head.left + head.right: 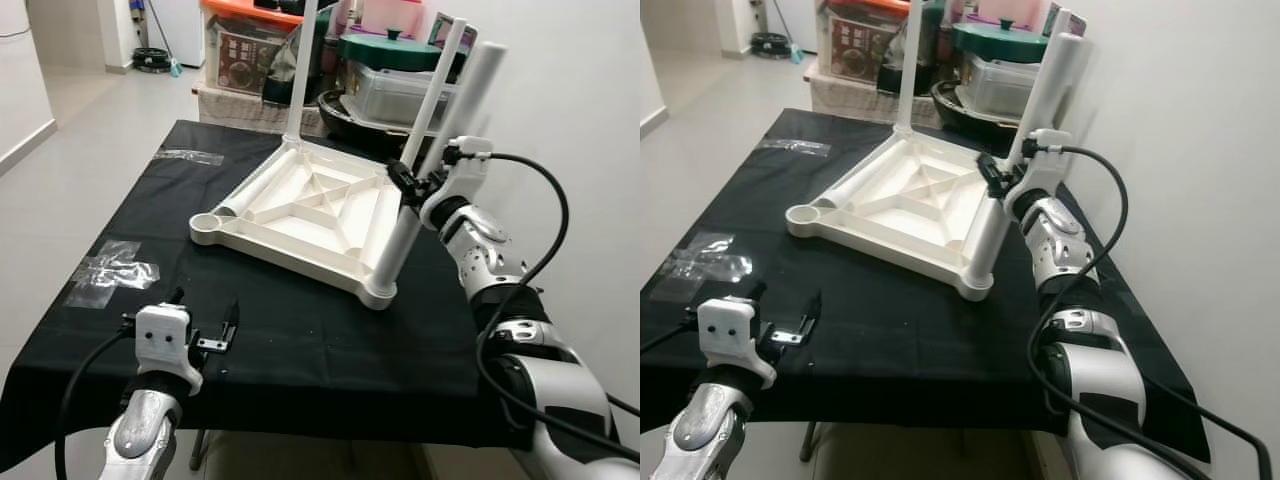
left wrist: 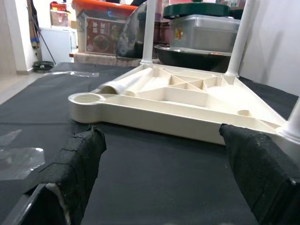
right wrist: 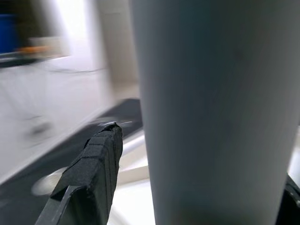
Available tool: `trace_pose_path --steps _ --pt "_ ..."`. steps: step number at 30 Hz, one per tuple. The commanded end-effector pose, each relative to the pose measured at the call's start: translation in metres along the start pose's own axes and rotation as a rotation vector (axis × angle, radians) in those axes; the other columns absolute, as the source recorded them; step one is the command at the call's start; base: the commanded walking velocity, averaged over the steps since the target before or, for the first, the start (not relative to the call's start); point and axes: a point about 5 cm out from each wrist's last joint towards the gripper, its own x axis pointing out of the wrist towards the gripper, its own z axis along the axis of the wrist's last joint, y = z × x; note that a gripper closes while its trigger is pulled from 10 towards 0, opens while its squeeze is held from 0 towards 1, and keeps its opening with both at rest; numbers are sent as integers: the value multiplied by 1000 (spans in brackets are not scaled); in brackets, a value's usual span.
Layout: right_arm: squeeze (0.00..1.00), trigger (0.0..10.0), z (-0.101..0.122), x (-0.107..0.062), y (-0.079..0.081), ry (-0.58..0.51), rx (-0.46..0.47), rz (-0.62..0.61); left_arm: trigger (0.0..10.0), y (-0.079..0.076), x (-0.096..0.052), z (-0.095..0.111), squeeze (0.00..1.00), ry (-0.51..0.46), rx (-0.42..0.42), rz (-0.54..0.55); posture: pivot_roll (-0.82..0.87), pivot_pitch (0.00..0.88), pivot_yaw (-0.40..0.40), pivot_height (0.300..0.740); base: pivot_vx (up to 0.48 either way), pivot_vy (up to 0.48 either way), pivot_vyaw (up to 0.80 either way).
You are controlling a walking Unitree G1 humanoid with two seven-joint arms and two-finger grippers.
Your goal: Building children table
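Right jaws (image 1: 412, 183) grip the white leg (image 1: 432, 164).
Left jaws (image 1: 205, 318) hang open, the upturned tabletop (image 1: 300, 215) lying beyond them on the desk (image 1: 300, 330).

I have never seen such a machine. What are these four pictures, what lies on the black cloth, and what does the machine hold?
This is a humanoid robot with two silver arms. Two pictures come from cameras in its head, two from cameras on its wrists. On the black cloth lies a white children's table top, upside down, with three legs standing up. One corner socket is empty, and a loose leg lies in the frame. The right gripper is around the near leg. The left gripper hangs open near the cloth's front edge, holding nothing. Clear tape sticks on the cloth.
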Motion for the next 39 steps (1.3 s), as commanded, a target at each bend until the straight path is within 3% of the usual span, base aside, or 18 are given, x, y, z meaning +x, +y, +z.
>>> trace_pose_path --steps 1,3,5,6,9,10,11,12,14,16,20,22,28,34,35,36,37,39 --pt "0 10000 -19 8 29 67 19 292 10000 -4 0 -3 0 12 2 -11 118 0 -202 740 0 0 0" --pt "0 10000 -19 8 29 67 19 292 10000 -4 0 -3 0 12 2 -11 118 0 -202 740 0 0 0" --pt "0 10000 -38 9 57 122 -7 531 10000 -3 0 -2 0 11 7 -11 141 0 -213 740 0 0 0" --pt "0 8275 -47 7 72 139 -19 650 10000 -3 0 -2 0 11 9 -10 144 0 -214 740 0 0 0" --pt "0 8275 -53 5 82 149 -26 725 10000 -3 -1 -2 0 11 10 -10 144 0 -214 740 0 0 0" --pt "0 4706 -58 3 91 158 -33 782 10000 -2 -1 -2 0 11 11 -9 144 0 -213 740 0 0 0" --pt "0 4706 -58 3 91 158 -33 782 10000 -2 -1 -2 0 11 11 -9 144 0 -213 740 0 0 0" --pt "0 1529 -64 3 96 169 -34 809 10000 -2 -1 -2 0 12 11 -8 139 0 -214 740 0 0 0" --pt "0 0 -71 8 95 189 -72 708 10000 -2 -2 -2 0 13 10 -8 139 0 -214 740 0 0 0" --pt "0 0 -71 8 95 189 -72 708 10000 -2 -2 -2 0 13 10 -8 139 0 -214 740 0 0 0" --pt "0 0 -88 2 12 361 -164 -456 10000 -4 -2 -4 0 19 1 -12 111 0 -199 740 0 0 0" --pt "0 0 -89 -14 -9 373 -142 -668 10000 -4 -2 -4 0 20 0 -13 111 0 -199 740 0 0 0" --pt "0 0 -98 -59 -39 361 -127 -1010 10000 -4 -3 -5 0 23 -2 -14 105 0 -193 740 0 0 0" --pt "0 0 -109 -67 -34 368 -114 -1049 10000 -3 -3 -5 0 26 -2 -14 95 0 -184 740 0 0 0" --pt "0 6235 -112 -62 -28 377 -96 -998 10000 -3 -3 -6 0 27 -2 -16 95 0 -184 740 0 0 0" --pt "0 6235 -112 -62 -28 377 -96 -998 10000 -3 -3 -6 0 27 -2 -16 95 0 -184 740 0 0 0" --pt "0 8824 -114 -56 -23 383 -81 -960 10000 -4 -3 -6 0 28 -2 -18 94 0 -183 740 0 0 0" --pt "1000 10000 -105 -47 -21 307 -90 -988 10000 -4 -3 -6 0 29 -1 -20 94 0 -183 740 0 0 0"
